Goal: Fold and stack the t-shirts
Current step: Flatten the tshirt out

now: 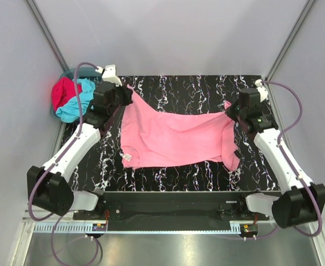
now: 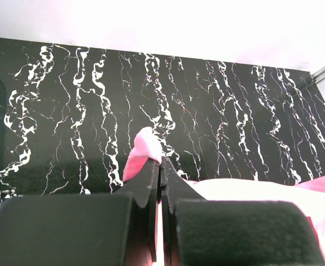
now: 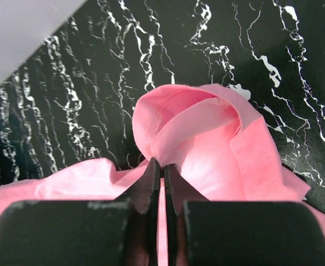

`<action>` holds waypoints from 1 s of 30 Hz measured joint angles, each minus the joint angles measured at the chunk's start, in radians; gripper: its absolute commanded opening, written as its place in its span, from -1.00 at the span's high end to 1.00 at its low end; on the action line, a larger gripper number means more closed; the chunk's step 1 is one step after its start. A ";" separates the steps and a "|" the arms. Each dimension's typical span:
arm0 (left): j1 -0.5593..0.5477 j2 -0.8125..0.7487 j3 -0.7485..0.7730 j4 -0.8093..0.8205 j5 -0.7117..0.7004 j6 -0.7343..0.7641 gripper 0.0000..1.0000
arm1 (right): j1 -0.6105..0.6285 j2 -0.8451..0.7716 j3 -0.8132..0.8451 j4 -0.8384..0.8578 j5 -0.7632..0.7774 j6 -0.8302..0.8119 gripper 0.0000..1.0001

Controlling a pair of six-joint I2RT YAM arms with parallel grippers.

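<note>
The pink t-shirt lies spread across the middle of the black marbled table, with a white neck label at its lower left. My left gripper is shut on the shirt's far-left corner; a pink tip sticks out past the fingers. My right gripper is shut on the shirt's far-right edge; the bunched cloth folds over beyond the fingertips. The turquoise t-shirt and the crimson t-shirt lie crumpled together at the far left.
The turquoise and red shirts sit in a teal basket on the table's far-left corner. Grey walls close in at the back and both sides. A black bar with the arm bases runs along the near edge.
</note>
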 measured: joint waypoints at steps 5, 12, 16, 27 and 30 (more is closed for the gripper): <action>0.000 -0.045 -0.005 -0.026 -0.003 0.000 1.00 | 0.000 -0.128 -0.102 0.051 0.000 0.008 1.00; -0.009 -0.225 -0.003 -0.118 -0.047 0.024 1.00 | 0.001 -0.384 -0.306 0.172 -0.004 0.017 1.00; -0.022 -0.360 0.061 -0.183 -0.069 0.054 1.00 | 0.001 -0.504 -0.319 0.221 -0.010 0.014 1.00; -0.032 -0.438 0.503 -0.313 -0.018 0.148 1.00 | 0.001 -0.568 0.047 0.246 -0.095 -0.033 1.00; -0.033 -0.416 0.636 -0.336 0.028 0.162 1.00 | 0.001 -0.560 0.176 0.256 -0.120 -0.052 1.00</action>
